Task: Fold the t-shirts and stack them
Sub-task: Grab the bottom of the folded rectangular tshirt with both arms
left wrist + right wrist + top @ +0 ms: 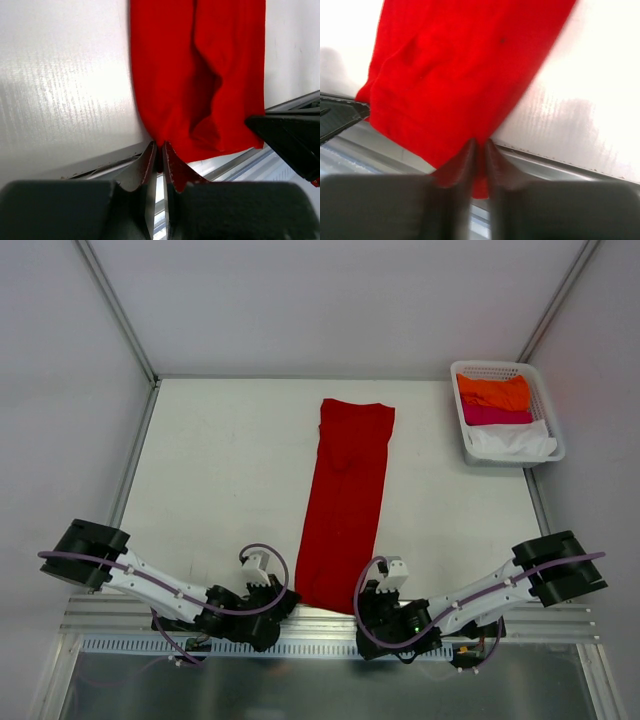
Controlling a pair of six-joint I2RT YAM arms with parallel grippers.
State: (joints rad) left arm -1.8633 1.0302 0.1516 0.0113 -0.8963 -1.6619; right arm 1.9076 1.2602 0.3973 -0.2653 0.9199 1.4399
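A deep red t-shirt point(345, 500) lies folded into a long narrow strip down the middle of the table, its near end held at the front edge. My left gripper point(288, 602) is shut on the near left corner of that red t-shirt point(200, 75), the cloth pinched between its fingertips point(159, 148). My right gripper point(368, 602) is shut on the near right corner of the same t-shirt point(455, 70), with a tongue of red cloth showing between its fingers point(466, 160). Orange, pink and white t-shirts point(495, 400) lie in the basket.
A white plastic lattice basket point(555, 435) stands at the back right of the table. Metal rails point(330, 635) run along the front edge under both grippers. Frame posts rise at the back corners. My right gripper shows as a dark shape point(292, 142) in the left wrist view.
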